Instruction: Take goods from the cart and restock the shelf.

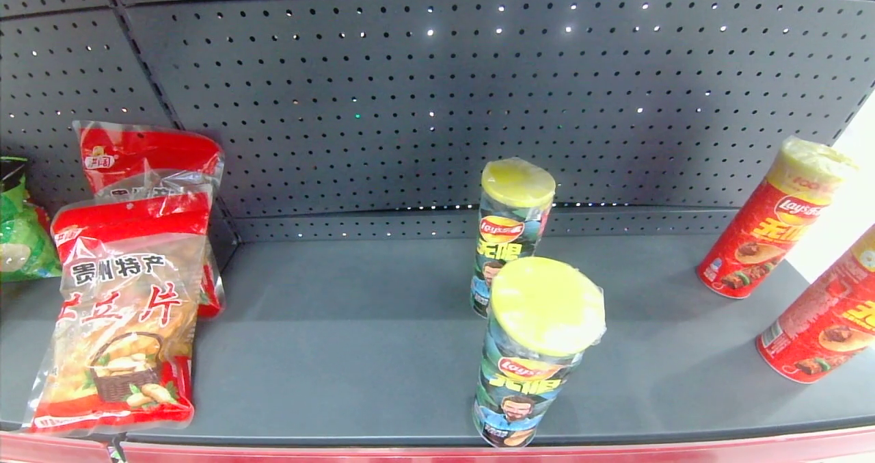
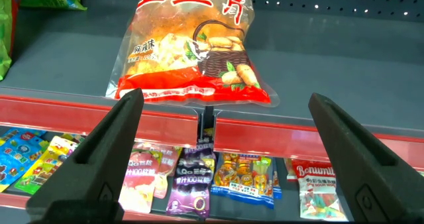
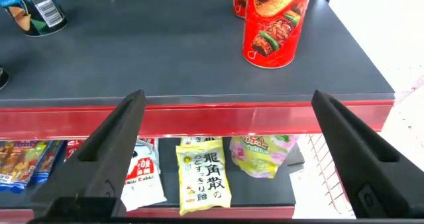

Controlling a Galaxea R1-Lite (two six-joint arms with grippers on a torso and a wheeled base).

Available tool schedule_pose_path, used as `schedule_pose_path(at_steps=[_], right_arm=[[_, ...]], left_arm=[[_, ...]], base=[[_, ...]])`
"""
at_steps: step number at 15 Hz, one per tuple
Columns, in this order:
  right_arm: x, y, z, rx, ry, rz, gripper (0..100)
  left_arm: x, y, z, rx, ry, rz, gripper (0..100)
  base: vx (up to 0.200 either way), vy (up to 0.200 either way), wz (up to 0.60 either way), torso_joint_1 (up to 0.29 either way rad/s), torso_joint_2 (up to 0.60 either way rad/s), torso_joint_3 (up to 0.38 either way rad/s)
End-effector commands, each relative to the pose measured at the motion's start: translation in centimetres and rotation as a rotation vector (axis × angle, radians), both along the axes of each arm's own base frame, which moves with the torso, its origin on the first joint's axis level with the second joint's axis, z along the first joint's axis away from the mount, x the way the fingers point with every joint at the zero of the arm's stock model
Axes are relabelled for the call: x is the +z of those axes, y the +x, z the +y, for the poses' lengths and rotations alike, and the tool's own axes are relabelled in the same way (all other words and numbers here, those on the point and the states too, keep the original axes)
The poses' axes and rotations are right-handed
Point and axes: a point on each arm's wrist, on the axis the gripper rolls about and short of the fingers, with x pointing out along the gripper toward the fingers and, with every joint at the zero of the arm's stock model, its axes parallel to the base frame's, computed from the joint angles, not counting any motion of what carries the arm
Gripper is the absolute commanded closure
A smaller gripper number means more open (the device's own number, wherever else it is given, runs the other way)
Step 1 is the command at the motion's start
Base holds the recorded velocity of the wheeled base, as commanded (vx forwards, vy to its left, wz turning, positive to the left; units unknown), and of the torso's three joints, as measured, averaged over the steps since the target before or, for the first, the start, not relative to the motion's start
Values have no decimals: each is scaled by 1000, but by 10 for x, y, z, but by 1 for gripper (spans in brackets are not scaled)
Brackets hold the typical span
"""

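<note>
On the grey shelf (image 1: 355,326) two red chip bags stand at the left, the front bag (image 1: 119,312) before the rear bag (image 1: 154,169). Two green-labelled chip cans with yellow lids stand mid-shelf, the near can (image 1: 530,353) at the front edge and the far can (image 1: 509,234) behind it. Two red cans (image 1: 772,220) (image 1: 824,319) stand at the right. My left gripper (image 2: 222,158) is open in front of the shelf's red edge, below the front bag (image 2: 189,45). My right gripper (image 3: 225,158) is open and holds nothing, before the edge near a red can (image 3: 275,22).
A green bag (image 1: 20,230) sits at the far left of the shelf. A perforated grey back panel (image 1: 437,100) closes the rear. Below the red shelf lip (image 3: 218,114), a lower shelf holds several small snack packets (image 2: 192,181) (image 3: 202,174). Bare shelf lies between the bags and the cans.
</note>
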Motion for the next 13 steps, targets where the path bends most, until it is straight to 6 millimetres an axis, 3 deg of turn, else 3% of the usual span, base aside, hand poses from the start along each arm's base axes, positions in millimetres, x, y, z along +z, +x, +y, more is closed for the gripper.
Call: schedule_pose_path(at_steps=[1, 13], right_arm=[[0, 0, 0, 0, 1, 1, 0], [0, 0, 0, 0, -6, 1, 0]], left_arm=[[0, 0, 0, 1, 0, 0, 0], [0, 0, 0, 1, 0, 0, 0]], base=[[0, 0, 0, 0, 0, 0], [0, 0, 0, 0, 0, 0]])
